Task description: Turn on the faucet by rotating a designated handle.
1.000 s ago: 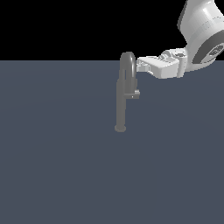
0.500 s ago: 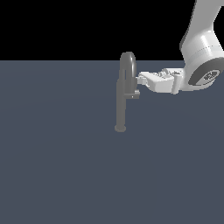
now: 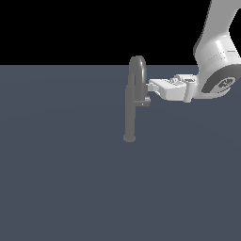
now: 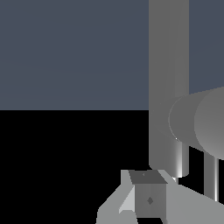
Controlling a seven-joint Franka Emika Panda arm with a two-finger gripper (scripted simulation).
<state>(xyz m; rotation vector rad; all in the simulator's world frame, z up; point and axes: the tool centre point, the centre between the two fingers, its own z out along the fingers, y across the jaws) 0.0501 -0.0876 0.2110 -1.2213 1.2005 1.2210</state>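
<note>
Now, starting at the exterior view's left, it's nothing but flat grey floor (image 3: 56, 179) until the middle, where the faucet (image 3: 130, 110) stands upright on its small round base, its arched top rising just above the horizon line. Partway up the pipe, the handle (image 3: 144, 100) sticks out sideways toward the exterior view's right, a short stubby bar. Further right comes the gripper (image 3: 151, 86), reaching in level from the white arm (image 3: 217, 56), its tip right at the arch and just above the handle. Whether it touches either one, this angle doesn't settle.

Up close in the wrist view, the pipe (image 4: 168, 83) runs tall through the frame, a fat cylinder (image 4: 199, 122) juts across it, and one grey fingertip (image 4: 148, 197) sits at the foot of the picture. Only that one finger shows clearly, so I cannot tell how wide the jaws stand, and nothing appears to be held.

My read: this is the approach, with the turn itself not yet begun. To do it well, the fingers likely need to drop a touch so they meet the bar itself, out near its tip for leverage, not the pipe or the arch. Then push in an arc around the pipe, keeping the contact square so the finger doesn't slide off the end.
</note>
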